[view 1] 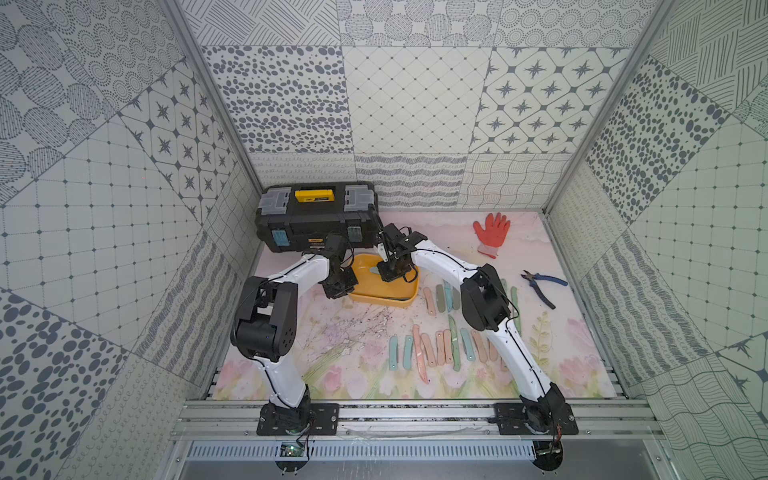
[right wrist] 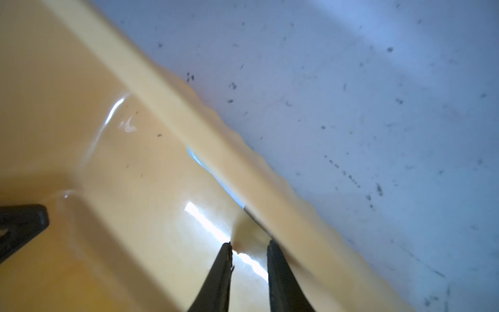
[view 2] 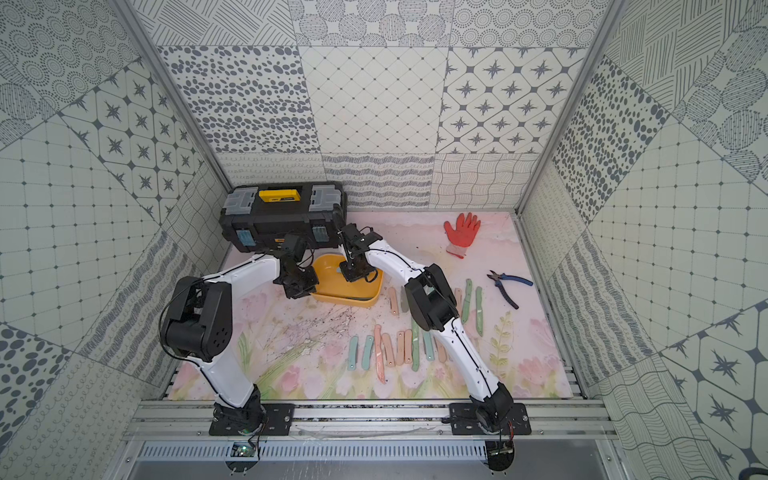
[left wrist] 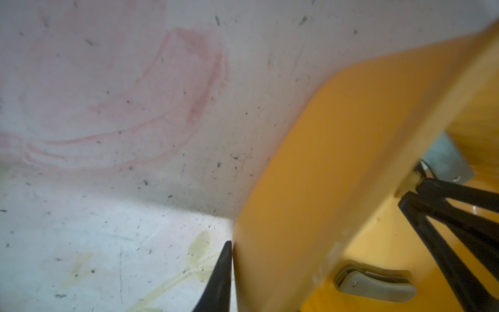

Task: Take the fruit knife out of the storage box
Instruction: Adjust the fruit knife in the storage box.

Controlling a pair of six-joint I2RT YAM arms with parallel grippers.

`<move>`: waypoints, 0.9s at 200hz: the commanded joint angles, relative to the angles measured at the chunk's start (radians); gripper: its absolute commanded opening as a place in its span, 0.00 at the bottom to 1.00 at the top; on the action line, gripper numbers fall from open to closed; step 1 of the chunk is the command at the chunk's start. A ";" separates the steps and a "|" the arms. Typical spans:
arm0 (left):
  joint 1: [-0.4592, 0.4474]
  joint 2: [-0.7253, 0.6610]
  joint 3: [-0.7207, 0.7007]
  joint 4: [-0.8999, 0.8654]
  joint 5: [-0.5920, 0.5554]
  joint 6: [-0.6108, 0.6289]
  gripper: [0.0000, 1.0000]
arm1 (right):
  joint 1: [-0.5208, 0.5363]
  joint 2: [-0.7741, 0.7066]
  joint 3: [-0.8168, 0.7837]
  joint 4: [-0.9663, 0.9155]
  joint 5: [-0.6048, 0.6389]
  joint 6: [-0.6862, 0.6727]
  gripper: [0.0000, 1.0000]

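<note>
Pink floral tabletop (view 1: 332,374) is ringed by grey-patterned tiled walls | storage box (view 1: 382,301) is seen mid-frame, its left wall clamped by the pressed-together left gripper (view 1: 337,291) | fruit knife (left wrist: 375,283) is seen lying on the box floor | right gripper (right wrist: 249,244) is placed inside, slightly spread, nothing pinched | step judged: reaching; next: jaws to be closed on the knife handle

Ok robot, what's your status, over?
Left gripper shut on storage box wall. Right gripper slightly open inside box. Grey fruit knife lying on box floor, not gripped. Nothing covering it.
</note>
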 commanded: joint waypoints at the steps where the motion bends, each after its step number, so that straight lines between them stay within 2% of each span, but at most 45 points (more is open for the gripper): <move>1: -0.001 0.007 -0.006 -0.016 0.002 0.008 0.18 | 0.016 -0.123 -0.089 0.117 -0.050 -0.077 0.32; 18: -0.001 0.008 -0.005 -0.016 0.005 0.007 0.18 | 0.013 -0.168 -0.169 0.195 -0.031 -0.129 0.44; 53: -0.001 0.009 -0.002 -0.016 0.005 0.007 0.18 | 0.014 -0.169 -0.200 0.247 -0.007 -0.221 0.55; 109: 0.000 0.005 -0.004 -0.019 0.000 0.008 0.18 | 0.015 -0.013 0.005 0.085 0.032 -0.247 0.58; 180: -0.001 0.007 -0.001 -0.019 0.004 0.010 0.18 | 0.010 0.083 0.122 -0.032 0.041 -0.268 0.62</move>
